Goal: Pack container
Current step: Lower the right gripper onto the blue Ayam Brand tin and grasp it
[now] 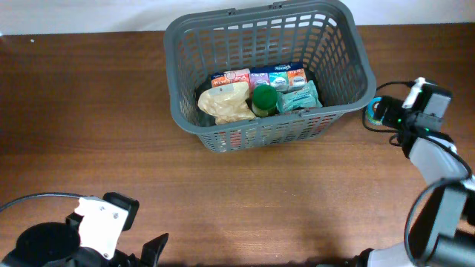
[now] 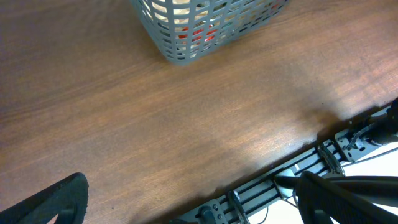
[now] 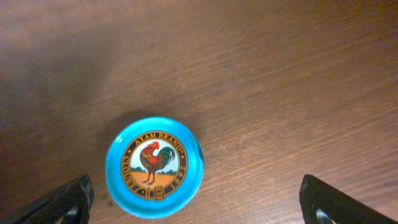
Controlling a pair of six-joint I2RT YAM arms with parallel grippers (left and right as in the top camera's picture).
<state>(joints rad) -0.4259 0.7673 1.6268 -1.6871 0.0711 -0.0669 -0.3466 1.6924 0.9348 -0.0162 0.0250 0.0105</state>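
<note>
The tabletop (image 1: pixel 89 111) is showing brown wood grain, smooth and catching a soft sheen under the light. The container (image 1: pixel 223 138) is looking like matt grey moulded plastic. Inside it, a pale bag (image 1: pixel 226 105) is showing crinkled, shiny film, and the cartons (image 1: pixel 260 76) are looking like printed card. The blue tin (image 3: pixel 155 166) is gleaming, its printed lid glossy. The right fingers (image 3: pixel 62 202) are appearing matt black.

Legible marking: one item only.
On the round bright-blue tin (image 3: pixel 155 166) standing on the brown wooden bench (image 3: pixel 280 74), the top face shows a rooster emblem ringed by "AYAM BRAND". The other ring lettering is too small to read. Print on the small cartons (image 1: pixel 256 76) inside the dark grey plastic lattice basket (image 1: pixel 349 67) is illegible.
</note>
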